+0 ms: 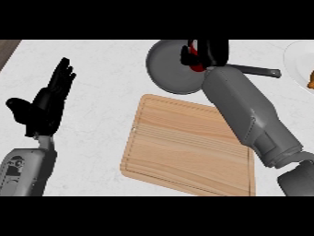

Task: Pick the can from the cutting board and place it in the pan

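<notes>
One red can [197,67] in rt hand [210,51], round pan [169,69]

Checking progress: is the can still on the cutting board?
No, the cutting board is bare; the right hand holds the red can over the pan.

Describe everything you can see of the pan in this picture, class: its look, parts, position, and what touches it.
The pan is round, dark grey and shallow, looking like metal, with a straight dark handle pointing toward the plate at the right. It sits flat on the counter just beyond the cutting board. The right hand hangs over its right part, curled round a red can, hiding whether the can touches it.
</notes>
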